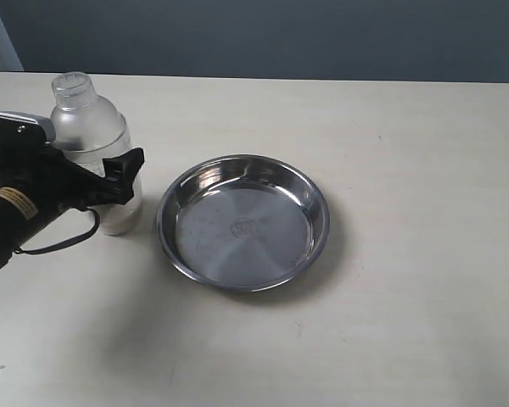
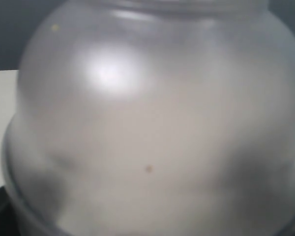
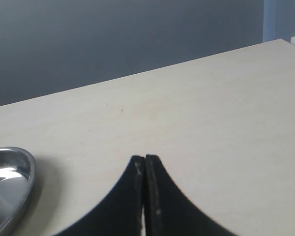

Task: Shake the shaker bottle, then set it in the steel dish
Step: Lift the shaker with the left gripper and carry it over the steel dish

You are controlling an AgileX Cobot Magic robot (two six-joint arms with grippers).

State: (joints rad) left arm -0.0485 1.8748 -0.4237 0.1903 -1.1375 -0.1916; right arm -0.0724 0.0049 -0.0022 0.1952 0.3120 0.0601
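- The left gripper point(image 1: 103, 161) straddles the clear frosted plastic shaker bottle point(image 1: 89, 127) at mid-height. Its jaws are wide and the near finger point(image 1: 123, 172) lies against the wall; whether they squeeze cannot be told.
- The bottle stands upright on the pale beige table point(image 1: 407, 127), just beside the round shiny steel dish point(image 1: 246, 229) and left of its rim, apart from it.
- The left arm reaches in low from the table's left edge.
- Bare tabletop lies open right of the dish and in front of it.
- The right gripper point(image 3: 145, 160) hangs over bare table well away from the dish, fingertips together, empty.
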